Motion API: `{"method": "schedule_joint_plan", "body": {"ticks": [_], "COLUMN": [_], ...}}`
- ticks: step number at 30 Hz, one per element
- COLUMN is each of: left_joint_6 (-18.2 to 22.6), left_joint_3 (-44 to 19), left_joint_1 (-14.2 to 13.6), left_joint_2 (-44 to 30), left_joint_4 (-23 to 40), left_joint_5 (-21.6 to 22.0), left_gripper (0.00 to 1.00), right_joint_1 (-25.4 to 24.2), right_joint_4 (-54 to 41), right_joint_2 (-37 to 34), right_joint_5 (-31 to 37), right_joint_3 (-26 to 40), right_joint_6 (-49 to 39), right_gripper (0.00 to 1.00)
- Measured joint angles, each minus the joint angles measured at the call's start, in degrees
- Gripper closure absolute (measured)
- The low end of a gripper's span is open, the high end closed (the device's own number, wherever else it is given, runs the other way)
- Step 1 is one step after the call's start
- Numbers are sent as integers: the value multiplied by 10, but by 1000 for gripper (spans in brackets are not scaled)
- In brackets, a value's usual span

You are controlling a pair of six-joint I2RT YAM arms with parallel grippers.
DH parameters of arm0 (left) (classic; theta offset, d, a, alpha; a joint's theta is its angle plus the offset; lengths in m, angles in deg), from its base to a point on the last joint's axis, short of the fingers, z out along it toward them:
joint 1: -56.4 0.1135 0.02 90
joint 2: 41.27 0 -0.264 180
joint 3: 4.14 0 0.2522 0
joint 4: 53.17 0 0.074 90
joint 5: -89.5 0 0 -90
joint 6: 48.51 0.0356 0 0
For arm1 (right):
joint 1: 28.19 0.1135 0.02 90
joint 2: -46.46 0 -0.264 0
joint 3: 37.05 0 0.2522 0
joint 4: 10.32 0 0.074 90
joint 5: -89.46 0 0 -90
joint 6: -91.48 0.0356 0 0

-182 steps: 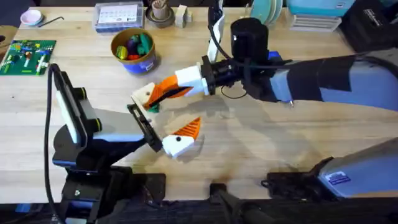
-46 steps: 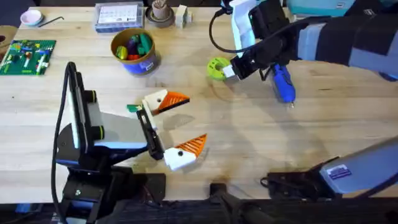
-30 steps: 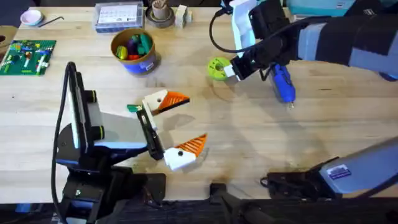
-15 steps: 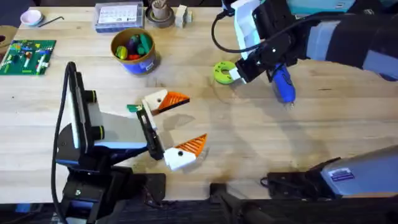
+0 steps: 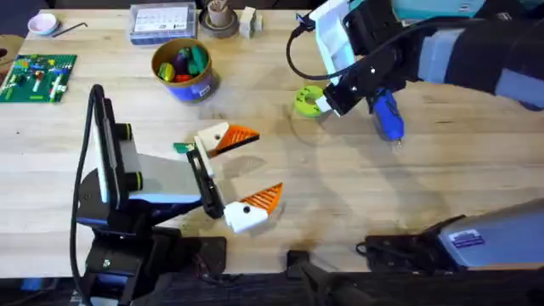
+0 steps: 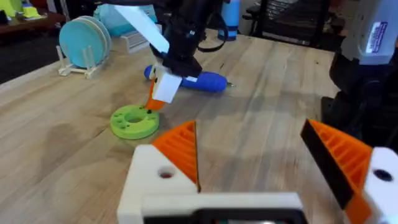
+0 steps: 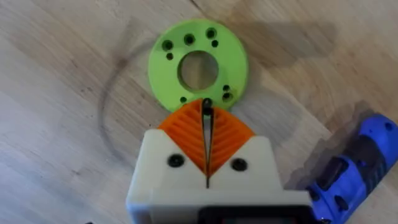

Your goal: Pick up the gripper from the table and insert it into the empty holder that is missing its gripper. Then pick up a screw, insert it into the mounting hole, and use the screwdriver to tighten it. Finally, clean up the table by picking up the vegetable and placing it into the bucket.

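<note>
My right gripper [image 5: 323, 104] hangs over the near edge of a lime-green disc [image 7: 198, 65] and is shut on a small black screw [image 7: 206, 112] pinched at its orange tips. The blue screwdriver [image 5: 387, 115] lies just to its right on the table. My left gripper [image 5: 265, 161] rests open at the table's middle. Both of its white mounts carry an orange finger. One finger [image 5: 240, 136] sits in the farther holder [image 6: 155, 177], whose face shows a mounting hole. The dark-green vegetable [image 5: 181, 148] lies beside that holder. The blue bucket [image 5: 183, 72] stands at the back left.
Along the back edge are a clear box [image 5: 161, 21], a grey dish [image 5: 219, 21] and a rack of teal plates [image 5: 365, 13]. A green circuit board [image 5: 38, 75] lies at the far left. Bare wood stretches across the right front.
My right gripper left the left gripper's farther mount and went to the green disc. Over the last second it shifted slightly right, and the disc slid with it. The left arm stayed still.
</note>
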Motion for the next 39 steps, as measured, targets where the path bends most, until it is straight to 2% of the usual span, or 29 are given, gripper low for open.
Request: {"method": "schedule_joint_plan", "body": {"ticks": [18,28,34,36,37,39], "left_joint_6": [0,0,0,0,0,0], "left_joint_3": [0,0,0,0,0,0], "left_joint_1": [0,0,0,0,0,0], "left_joint_2": [0,0,0,0,0,0], "left_joint_4": [0,0,0,0,0,0], "left_joint_5": [-1,-1,-1,-1,-1,-1], "left_gripper": [8,7,7,7,7,7], "right_joint_1": [0,0,0,1,12,28], "right_joint_4": [1,-49,-172,-207,-253,-277], "right_joint_2": [-2,65,74,74,74,74], "right_joint_5": [2,2,-21,-37,-49,-54], "right_joint_3": [0,13,90,128,187,223], "right_joint_6": [-5,-5,-5,-5,-5,-5], "right_gripper": [994,994,995,995,995,995]}}
